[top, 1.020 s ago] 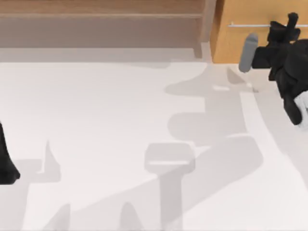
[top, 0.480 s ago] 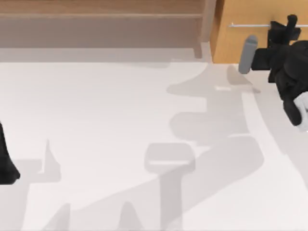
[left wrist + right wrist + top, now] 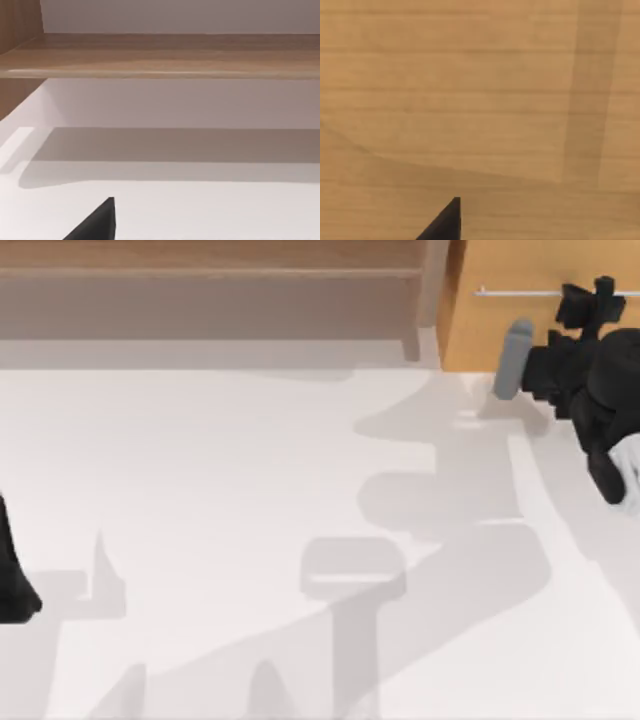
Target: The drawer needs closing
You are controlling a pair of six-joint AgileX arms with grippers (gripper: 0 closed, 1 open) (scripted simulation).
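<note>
The drawer (image 3: 487,328) stands at the back right of the table, its orange-tan wooden front panel facing forward with a thin silver bar handle (image 3: 515,292) across it. My right gripper (image 3: 590,302) is up against the panel at the handle's right end, level with the bar. In the right wrist view the panel (image 3: 470,75) is very close, crossed by a faint shadow. My left arm (image 3: 14,580) is parked at the table's left edge, low in the top view.
A long brown wooden shelf (image 3: 200,270) runs along the back left, ending at a side board (image 3: 432,290) beside the drawer. The left wrist view looks at that shelf (image 3: 160,55) over the white table (image 3: 220,470).
My right gripper has edged a little away from the drawer front and very slightly left. The left arm has not moved.
</note>
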